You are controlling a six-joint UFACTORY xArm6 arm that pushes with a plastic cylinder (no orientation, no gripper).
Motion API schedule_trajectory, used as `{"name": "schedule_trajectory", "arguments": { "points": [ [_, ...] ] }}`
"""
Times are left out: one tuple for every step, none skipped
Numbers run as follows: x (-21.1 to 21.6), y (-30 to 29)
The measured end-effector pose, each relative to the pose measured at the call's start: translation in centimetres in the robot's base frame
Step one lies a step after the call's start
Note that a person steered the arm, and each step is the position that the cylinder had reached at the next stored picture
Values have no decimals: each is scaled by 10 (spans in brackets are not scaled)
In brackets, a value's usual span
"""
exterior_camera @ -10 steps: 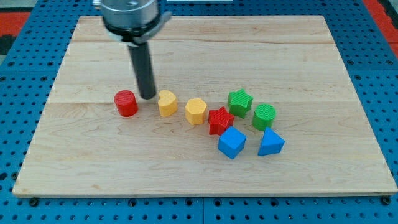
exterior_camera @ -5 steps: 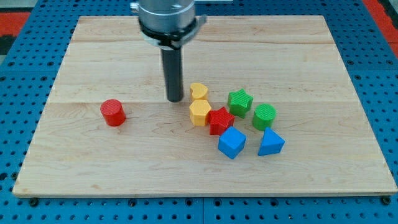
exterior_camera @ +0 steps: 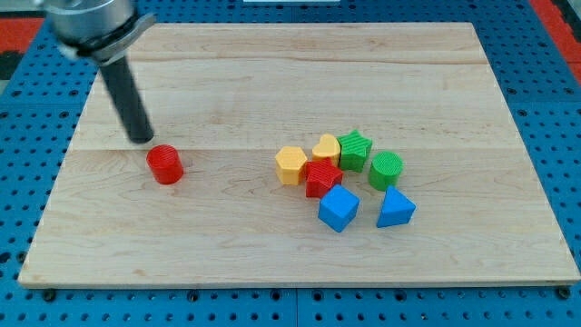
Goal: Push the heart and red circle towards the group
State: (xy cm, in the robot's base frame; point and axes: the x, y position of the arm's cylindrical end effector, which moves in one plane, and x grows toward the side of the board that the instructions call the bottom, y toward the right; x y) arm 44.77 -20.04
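Observation:
The red circle block (exterior_camera: 165,165) stands alone on the left half of the wooden board (exterior_camera: 300,82). My tip (exterior_camera: 142,139) is just above and left of it, close but apart. The yellow heart (exterior_camera: 326,148) sits at the top of the group, touching the green star (exterior_camera: 353,150) and the red star (exterior_camera: 321,176). The yellow hexagon (exterior_camera: 290,165) is at the group's left. The green circle (exterior_camera: 386,170), blue cube (exterior_camera: 339,208) and blue triangle block (exterior_camera: 395,208) make up the group's right and bottom.
The board lies on a blue perforated table (exterior_camera: 27,136). The rod's body and the arm's end (exterior_camera: 91,23) reach up to the view's top left corner.
My tip has swung from beside the heart far to the left, ending near the red circle. The heart has shifted right and down against the stars. The red circle has stayed put over the last half second.

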Motion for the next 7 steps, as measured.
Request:
{"name": "schedule_trajectory", "arguments": {
  "points": [
    [58, 11],
    [45, 15],
    [1, -56],
    [1, 48],
    [42, 115],
    [32, 33],
    [63, 86]
  ]
}}
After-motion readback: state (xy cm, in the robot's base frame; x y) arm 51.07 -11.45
